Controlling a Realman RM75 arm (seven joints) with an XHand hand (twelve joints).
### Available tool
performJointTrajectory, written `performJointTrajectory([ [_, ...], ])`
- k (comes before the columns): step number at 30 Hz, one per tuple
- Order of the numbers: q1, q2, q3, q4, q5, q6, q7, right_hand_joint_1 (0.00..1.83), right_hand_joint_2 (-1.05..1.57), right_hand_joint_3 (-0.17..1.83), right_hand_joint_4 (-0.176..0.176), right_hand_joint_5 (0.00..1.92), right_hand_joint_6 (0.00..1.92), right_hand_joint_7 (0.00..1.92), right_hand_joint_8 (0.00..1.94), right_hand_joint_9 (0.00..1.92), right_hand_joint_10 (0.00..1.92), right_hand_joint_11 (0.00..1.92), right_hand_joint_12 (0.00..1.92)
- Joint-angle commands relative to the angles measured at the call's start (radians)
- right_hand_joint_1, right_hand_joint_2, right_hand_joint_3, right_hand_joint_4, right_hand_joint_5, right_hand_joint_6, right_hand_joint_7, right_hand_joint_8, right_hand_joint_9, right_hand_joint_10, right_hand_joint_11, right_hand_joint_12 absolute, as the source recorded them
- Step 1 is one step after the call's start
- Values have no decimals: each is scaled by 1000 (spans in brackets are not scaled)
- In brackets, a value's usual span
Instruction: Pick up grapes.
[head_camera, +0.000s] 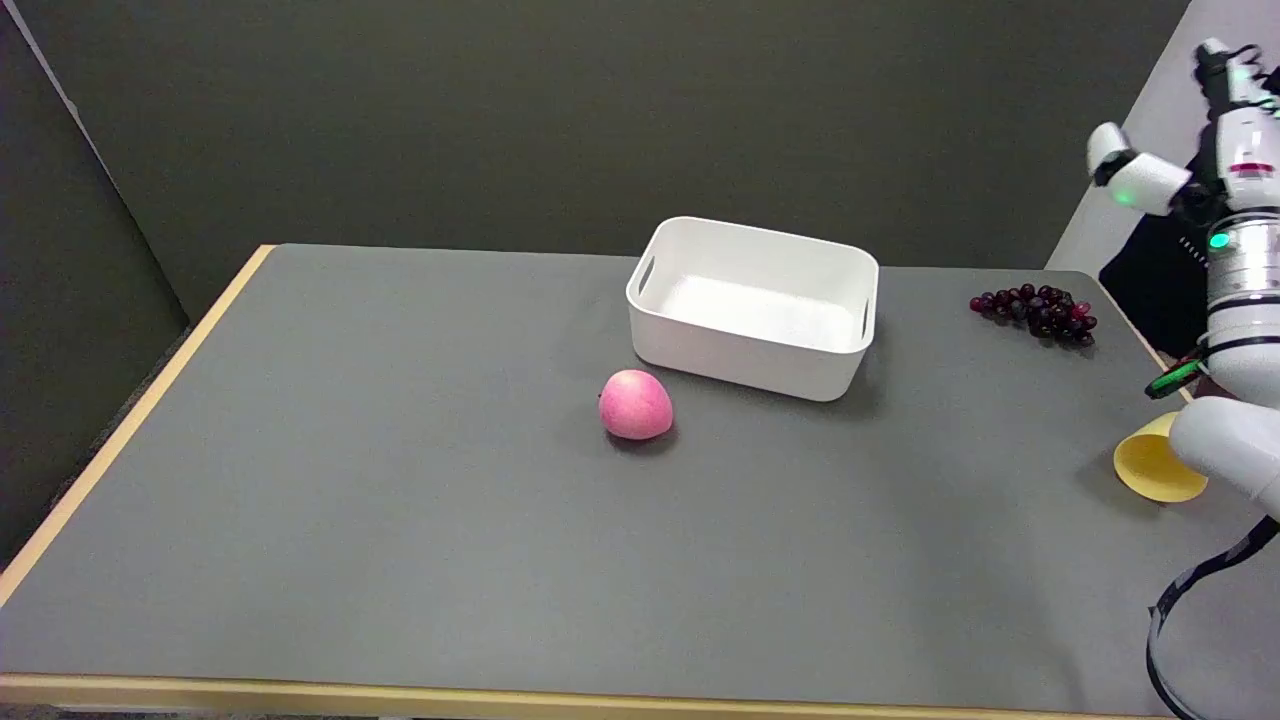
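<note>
A bunch of dark purple grapes (1035, 313) lies on the grey table (400, 480) near its far right corner. My right arm rises along the picture's right edge. Its hand (1215, 130) is held high in the air, above and to the right of the grapes and well apart from them. The thumb sticks out to the left and nothing is in the hand. Part of the hand is cut off by the frame edge.
A white plastic bin (760, 240) with nothing in it stands left of the grapes at the table's far middle. A pink apple (636, 404) sits in front of the bin. A yellow cup (1155, 468) lies on its side near my right elbow.
</note>
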Motion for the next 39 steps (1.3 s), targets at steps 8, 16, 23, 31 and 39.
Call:
performJointTrajectory([
  [8,51,-13,-31,35,510,-546,-1013,338,559,943,-55,77,340,110,291,24,589,-1,1058],
  [16,124,-9,-127,-36,531,-554,-1025,338,543,937,-64,72,351,101,306,19,562,-1,1038],
  [23,148,-8,-134,-33,530,-598,-1025,331,538,935,-64,72,350,100,306,20,555,-1,1036],
  [31,209,-6,-213,-105,530,-636,-1025,333,537,934,-62,70,350,99,305,20,545,-1,1036],
  [39,242,-12,-236,-173,530,-638,-1018,338,537,935,-61,70,350,98,304,20,542,-1,1034],
])
